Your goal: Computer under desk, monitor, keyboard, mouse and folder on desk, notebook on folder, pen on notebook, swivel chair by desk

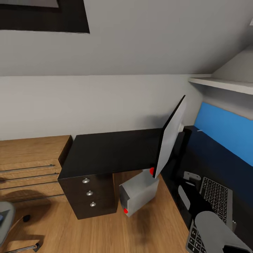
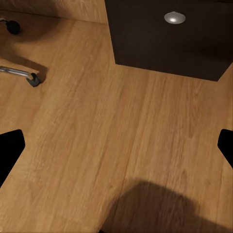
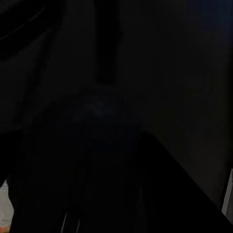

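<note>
Facing the desk (image 1: 116,147), we judge the tilted monitor (image 1: 171,138) top-heavy; grip its stand. Left gripper (image 2: 116,145) spread; right unclear.

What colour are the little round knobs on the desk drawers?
Silver knobs on black drawers, clearest in the head view.

desk (image 1: 109,151): 1 | monitor (image 1: 171,137): 1 | computer (image 1: 138,192): 1 | keyboard (image 1: 214,200): 1 | drawer knobs (image 1: 89,193): 3
</note>
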